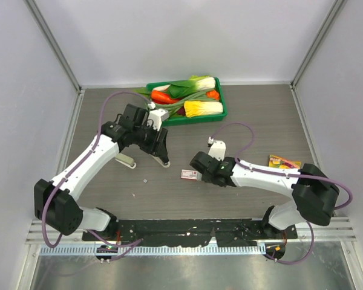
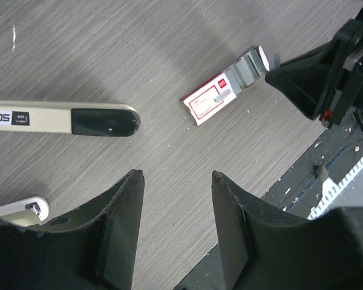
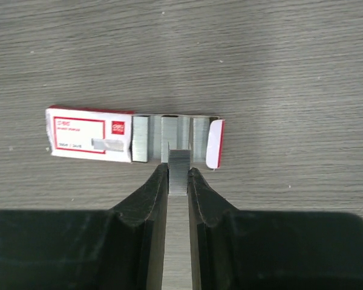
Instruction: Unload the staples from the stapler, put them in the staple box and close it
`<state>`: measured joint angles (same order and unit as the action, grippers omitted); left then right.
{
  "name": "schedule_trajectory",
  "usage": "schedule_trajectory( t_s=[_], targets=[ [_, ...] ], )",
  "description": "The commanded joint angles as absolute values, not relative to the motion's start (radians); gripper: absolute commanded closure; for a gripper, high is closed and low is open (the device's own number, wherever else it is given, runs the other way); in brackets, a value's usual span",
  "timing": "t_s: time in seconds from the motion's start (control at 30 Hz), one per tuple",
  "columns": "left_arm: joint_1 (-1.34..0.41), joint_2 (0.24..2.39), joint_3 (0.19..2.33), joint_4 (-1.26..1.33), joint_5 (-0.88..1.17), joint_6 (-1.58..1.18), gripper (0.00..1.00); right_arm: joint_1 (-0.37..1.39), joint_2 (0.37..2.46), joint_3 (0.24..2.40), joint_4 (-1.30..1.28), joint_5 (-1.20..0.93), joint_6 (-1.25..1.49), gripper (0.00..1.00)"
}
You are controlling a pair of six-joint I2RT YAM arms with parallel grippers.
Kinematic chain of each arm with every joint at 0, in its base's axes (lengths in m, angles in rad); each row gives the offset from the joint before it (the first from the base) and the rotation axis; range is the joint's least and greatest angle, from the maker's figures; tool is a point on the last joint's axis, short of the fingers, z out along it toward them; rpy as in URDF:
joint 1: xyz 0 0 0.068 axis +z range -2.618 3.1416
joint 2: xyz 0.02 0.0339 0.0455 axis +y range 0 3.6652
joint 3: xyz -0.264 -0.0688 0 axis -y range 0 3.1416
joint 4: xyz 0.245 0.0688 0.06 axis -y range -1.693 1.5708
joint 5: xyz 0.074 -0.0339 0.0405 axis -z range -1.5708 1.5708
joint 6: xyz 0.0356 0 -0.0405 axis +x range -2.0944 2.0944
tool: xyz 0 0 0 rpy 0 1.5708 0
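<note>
Right wrist view shows the right gripper (image 3: 178, 174) clenched on a short grey metal strip of staples (image 3: 178, 158), its two black fingers pressed against the strip's sides. The strip's lower part shows between the fingers. The staples sit at the near edge of a small flat red-and-white cardboard box (image 3: 78, 136), whose inner tray (image 3: 215, 142) is slid out to the right with three more grey rows lying in it; whether the held strip touches the tray cannot be told. Left wrist view shows the left gripper (image 2: 177, 176) released, its jaws wide apart above the table. Beyond them lies the stapler (image 2: 48, 118), a slim pale silver-grey body with a rounded black end pointing toward the box and well apart from it. Its other end is cut off by the frame's left edge, and its printing is only partly readable. A plain light-grey stapler (image 2: 21, 208) peeks out at the lower left, mostly hidden behind the left finger. A tiny pale sliver (image 2: 13, 36) near the top left is too small to identify. In the top external view the left gripper covers the black-ended stapler almost wholly. A green plastic tray (image 1: 225, 109) of vegetables stands at the far side of the dark wood-grain table (image 1: 260, 130).
</note>
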<state>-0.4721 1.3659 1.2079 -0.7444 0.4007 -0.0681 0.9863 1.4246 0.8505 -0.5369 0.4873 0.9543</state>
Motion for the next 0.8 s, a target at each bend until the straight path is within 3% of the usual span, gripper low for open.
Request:
schedule_trajectory(
  t_s=[0.0, 0.77],
  targets=[
    [-0.486, 1.318, 1.19, -0.738, 0.383, -0.035, 0.48, 1.0, 1.465, 0.864, -0.561, 0.584, 1.008, 0.89],
    [-0.512, 1.302, 1.158, -0.73, 0.403, -0.051, 0.49, 1.0, 1.542, 0.88, -0.52, 0.569, 0.996, 0.88]
  ],
)
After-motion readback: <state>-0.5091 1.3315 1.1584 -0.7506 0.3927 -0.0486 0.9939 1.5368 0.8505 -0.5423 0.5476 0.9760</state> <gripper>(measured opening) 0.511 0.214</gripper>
